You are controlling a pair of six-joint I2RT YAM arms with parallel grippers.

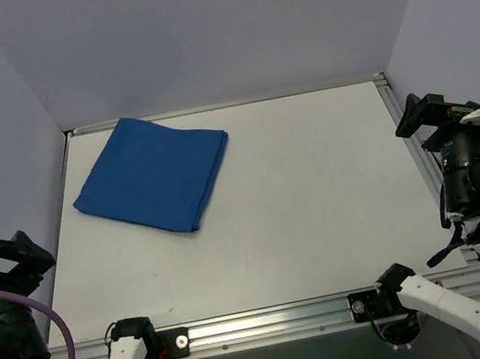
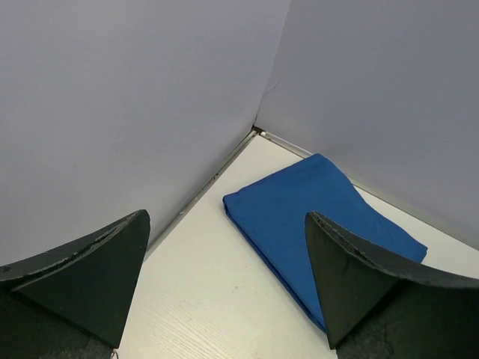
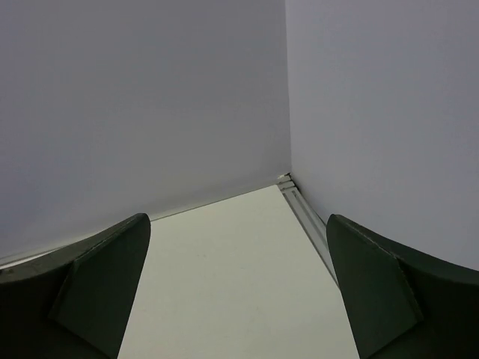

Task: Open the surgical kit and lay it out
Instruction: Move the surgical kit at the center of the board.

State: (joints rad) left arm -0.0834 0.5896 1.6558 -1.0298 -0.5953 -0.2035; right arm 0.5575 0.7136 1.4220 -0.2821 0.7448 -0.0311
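Lying in the far left corner of the bench [image 1: 317,194], the surgical kit [image 1: 153,173] is a flat, folded blue cloth bundle set at a slant to the edges, one corner pointing toward the middle of the near edge and another toward the far edge. Nothing of what is wrapped inside shows. The cloth looks soft and limp, so it should drape and slide rather than hold its shape, and any hard pieces inside would add weight and could shift or spill if the whole bundle were lifted. The safer hold is probably a pinch on the top layer alone at a free corner or along the open side, peeling it outward while the rest stays flat. From these views I cannot tell for certain which side is the fold and which is loose, though the left wrist view shows a thicker, stacked edge on the side nearest the left arm. The left gripper [image 2: 225,215] hangs above the left edge near the near corner, aimed at the kit and well apart from it, jaws spread wide and empty. The right gripper [image 3: 239,218] is raised by the right edge with its arm folded up, facing the far right corner, jaws likewise wide with nothing between them.
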